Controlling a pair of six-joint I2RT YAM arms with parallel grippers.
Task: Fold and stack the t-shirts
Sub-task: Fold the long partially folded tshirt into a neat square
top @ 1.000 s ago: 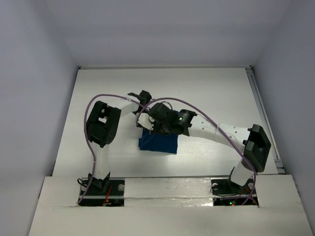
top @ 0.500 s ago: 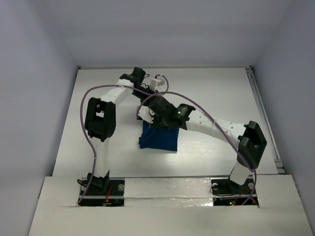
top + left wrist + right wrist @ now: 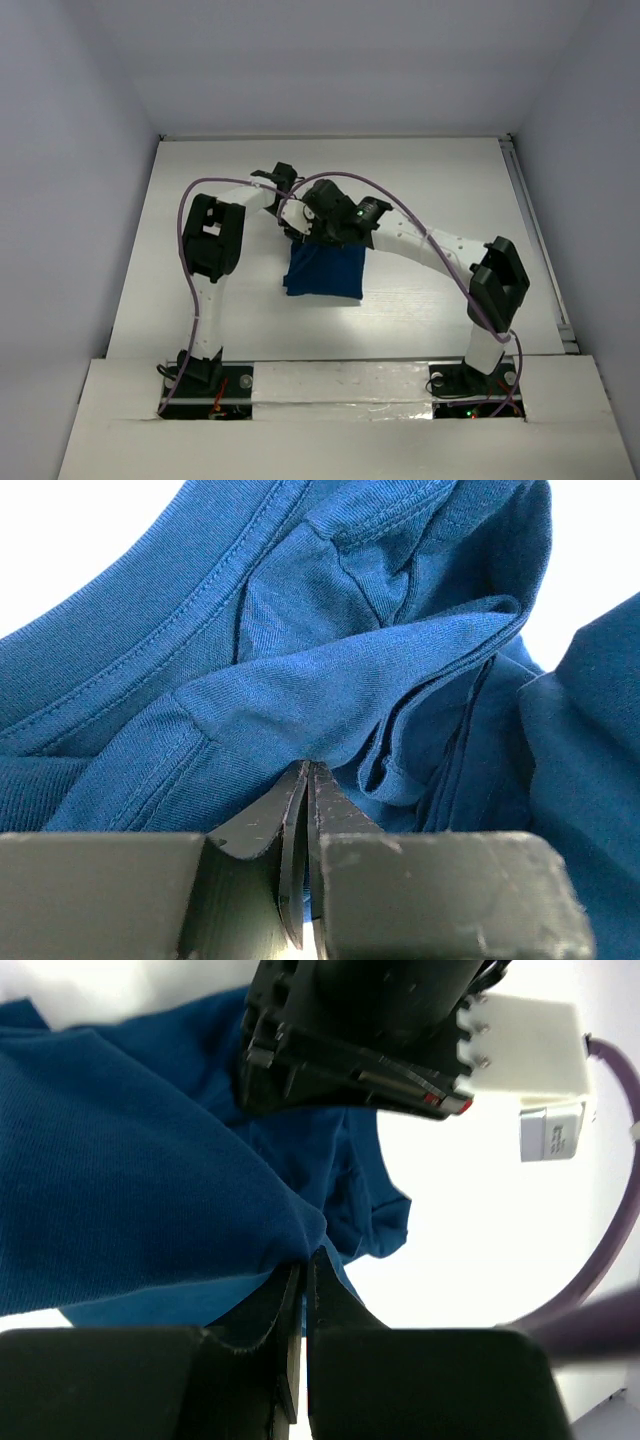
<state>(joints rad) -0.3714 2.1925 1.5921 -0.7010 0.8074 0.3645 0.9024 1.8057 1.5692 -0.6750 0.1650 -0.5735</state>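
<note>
Arms reach inward, left gripper [image 3: 305, 775] and right gripper [image 3: 304, 1258] both pinched closed on the t-shirt [image 3: 322, 276].

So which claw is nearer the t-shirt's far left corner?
Left. The left gripper pinches folds at that corner; the right gripper holds the t-shirt beside it, on the far edge.

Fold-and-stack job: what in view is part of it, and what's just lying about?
Job: dark blue cloth t-shirt; left gripper; right gripper, both with jaws shut on the shirt.
Not job: white table; purple cables.
</note>
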